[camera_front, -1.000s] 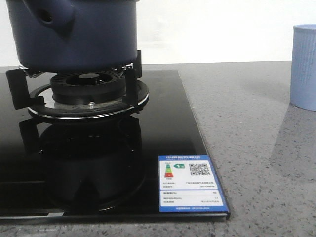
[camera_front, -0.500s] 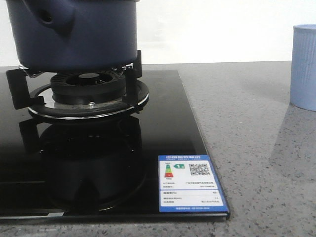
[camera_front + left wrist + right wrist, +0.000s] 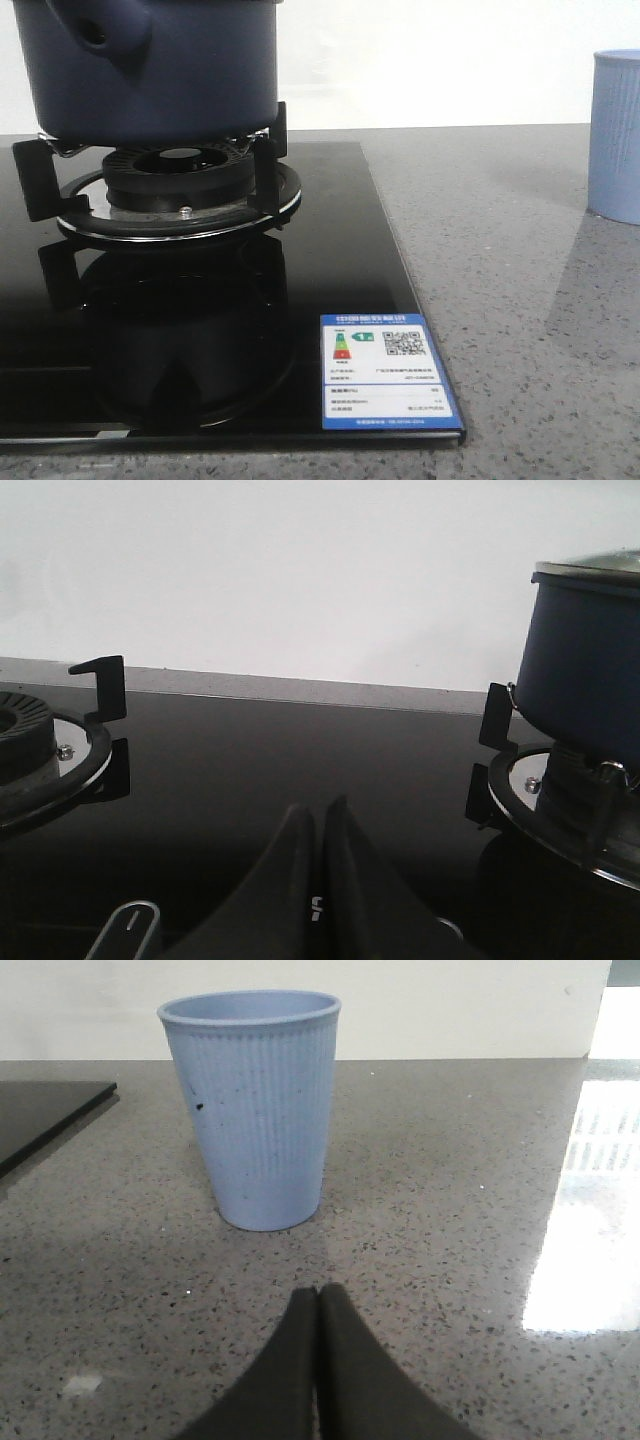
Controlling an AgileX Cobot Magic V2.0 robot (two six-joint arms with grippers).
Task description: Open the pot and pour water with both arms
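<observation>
Sitting on the burner grate point(image 3: 150, 190) at far left of the front view, the navy pot point(image 3: 150, 70) has its stubby side socket point(image 3: 105, 35) facing the camera; black glass cooktop point(image 3: 340, 250) w/ an energy label point(image 3: 385, 370) near its front right corner, light blue ribbed cup point(image 3: 615, 135) far right on the grey countertop point(image 3: 520, 300).

Left wrist view: left gripper point(image 3: 318, 880) clenched, empty, fingers pressed together over the cooktop; pot on a burner off to one side, glass lid rim point(image 3: 590, 565) visible on top.

Right wrist view: right gripper point(image 3: 318, 1360) also clenched, empty, low over the countertop, cup upright just beyond the tips.
</observation>
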